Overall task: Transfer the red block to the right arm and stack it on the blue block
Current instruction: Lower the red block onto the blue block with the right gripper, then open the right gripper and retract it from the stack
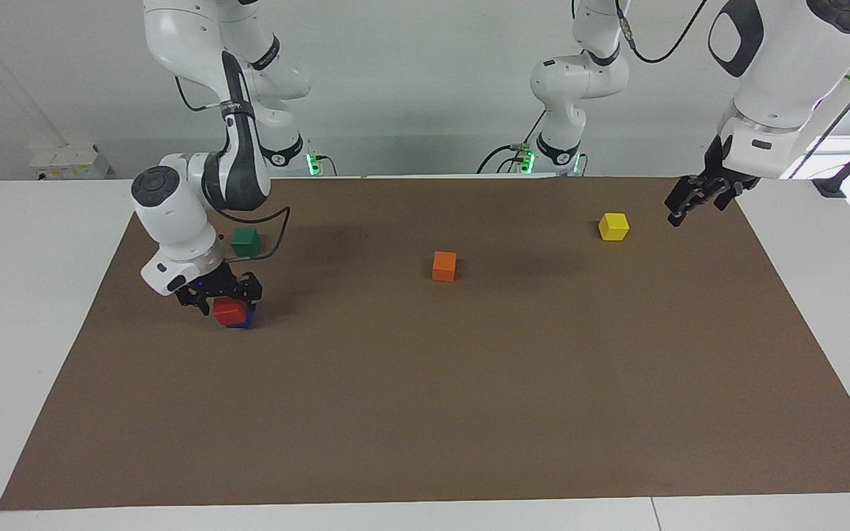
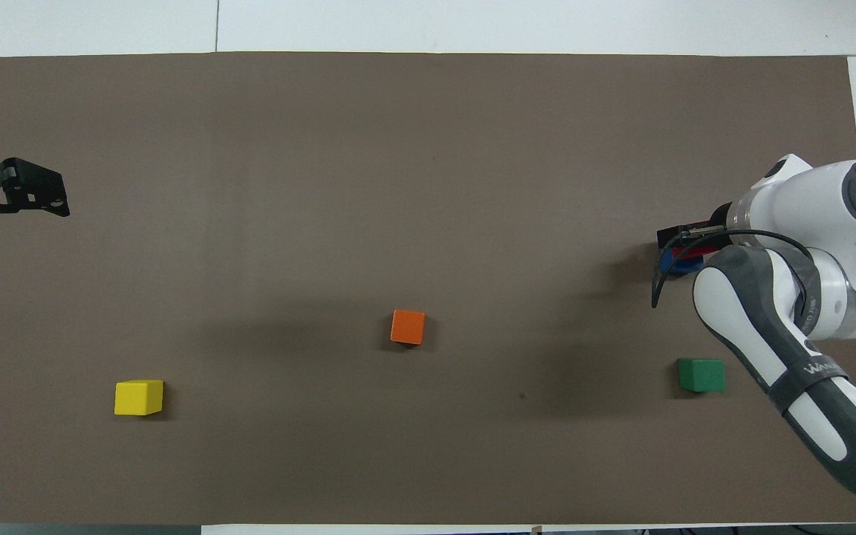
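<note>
Right arm: it drops from its base, bends at the elbow and turns its wrist steeply down over the stack at its own end of the tabletop.
Right gripper [image 1: 220,295]: sits just above the red block, its black links splayed to either side; the jaws look released, standing apart and not clamping the cube.
Red block [image 1: 229,310]: rests on top of the blue block, slightly askew, so only a sliver of blue shows under it.
Blue block [image 1: 247,320]: flat on the brown mat [image 1: 425,413], farther from the robots than the green cube.
Left arm: waits, raised at its own end of the tabletop, wrist tilted down.
Left gripper [image 1: 683,203]: hangs in the air over the mat's edge, near the yellow cube; jaws released and empty.
Green cube [image 1: 245,241]: on the mat, nearer to the robots than the stack.
Orange cube [image 1: 444,266]: around the middle of the mat, alone.
Yellow cube [image 1: 613,226]: toward the left arm's end, well apart from the stack.
</note>
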Controlling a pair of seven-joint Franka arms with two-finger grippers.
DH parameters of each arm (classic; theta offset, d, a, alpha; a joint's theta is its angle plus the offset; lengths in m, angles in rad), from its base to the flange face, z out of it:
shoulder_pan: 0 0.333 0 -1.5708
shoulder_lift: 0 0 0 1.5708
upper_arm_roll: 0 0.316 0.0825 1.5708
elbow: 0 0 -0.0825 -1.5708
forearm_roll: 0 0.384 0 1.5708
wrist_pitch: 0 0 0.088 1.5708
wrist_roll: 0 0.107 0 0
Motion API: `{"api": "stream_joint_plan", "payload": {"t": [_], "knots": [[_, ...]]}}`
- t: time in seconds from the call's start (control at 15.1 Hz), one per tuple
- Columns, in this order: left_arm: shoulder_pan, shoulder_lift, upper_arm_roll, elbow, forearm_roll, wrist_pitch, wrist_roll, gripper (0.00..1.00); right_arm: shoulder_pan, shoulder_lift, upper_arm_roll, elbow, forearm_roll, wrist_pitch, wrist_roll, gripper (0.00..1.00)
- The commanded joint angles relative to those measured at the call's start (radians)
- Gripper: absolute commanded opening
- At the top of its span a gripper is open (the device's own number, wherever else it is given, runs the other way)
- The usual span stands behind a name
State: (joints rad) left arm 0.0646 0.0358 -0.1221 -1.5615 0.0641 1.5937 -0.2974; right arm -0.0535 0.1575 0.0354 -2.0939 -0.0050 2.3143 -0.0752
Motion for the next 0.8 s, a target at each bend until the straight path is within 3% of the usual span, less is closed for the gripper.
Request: {"api": "stream_joint_plan", "payload": {"t": [0.0, 0.2, 0.46, 0.73], "knots": [[0.0, -0.027, 0.004, -0.025, 0.019, -0.009, 0.009, 1.0, -0.005, -0.047, 0.003, 0.075, 0.022, -0.123, -0.058, 1.0], [0.0, -0.027, 0.004, -0.025, 0.019, -0.011, 0.007, 1.0, -0.017, -0.07, 0.001, 0.17, 0.017, -0.237, -0.129, 1.0], [0.0, -0.027, 0.004, -0.023, 0.019, -0.011, 0.008, 1.0, -0.025, -0.121, -0.005, 0.215, 0.022, -0.283, -0.141, 1.0], [0.0, -0.027, 0.004, -0.023, 0.019, -0.011, 0.007, 1.0, -0.026, -0.206, -0.006, 0.238, 0.023, -0.471, -0.135, 1.0]]}}
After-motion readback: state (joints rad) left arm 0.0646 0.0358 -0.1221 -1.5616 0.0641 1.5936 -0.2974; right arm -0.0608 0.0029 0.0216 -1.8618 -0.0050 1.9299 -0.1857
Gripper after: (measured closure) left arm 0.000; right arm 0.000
